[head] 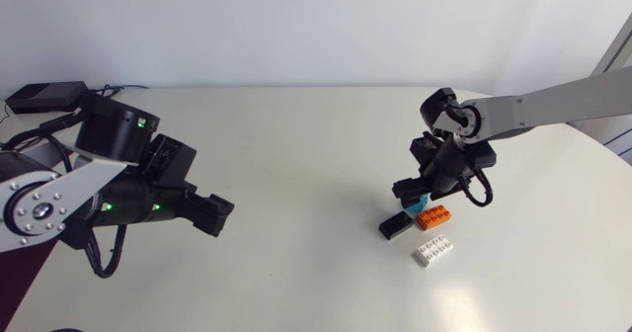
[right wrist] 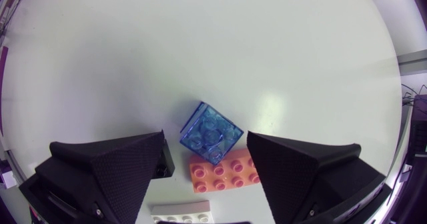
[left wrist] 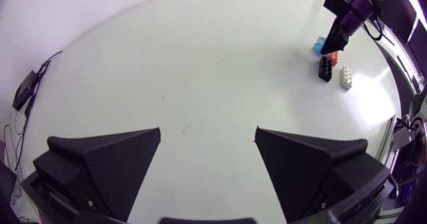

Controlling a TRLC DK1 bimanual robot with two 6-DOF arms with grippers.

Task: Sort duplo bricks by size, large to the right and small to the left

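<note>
1. Your right gripper [right wrist: 205,136] hangs over a cluster of bricks on the right part of the table [head: 296,154]. Its jaws are spread wide.
2. A small, square, translucent blue brick [right wrist: 210,134] lies on the table between those jaws, turned corner-on to them. A gap shows on one side, so nothing is clamped.
3. A longer orange brick [right wrist: 223,174] lies flat just in front and to the right of the blue one, under the gripper and touching or almost touching it.
4. A black brick [head: 395,225] lies beside the blue one, on the side towards the middle of the table. In the right wrist view one finger largely hides it.
5. A white brick [head: 434,250], also long, lies near the orange one but apart from it, closer to the table's front edge.
6. Your left gripper [left wrist: 208,134] is well apart from the bricks, on the left side of the table. Its jaws are parted with only bare tabletop between them.
7. Any embossing on the studs is too small to read.
</note>
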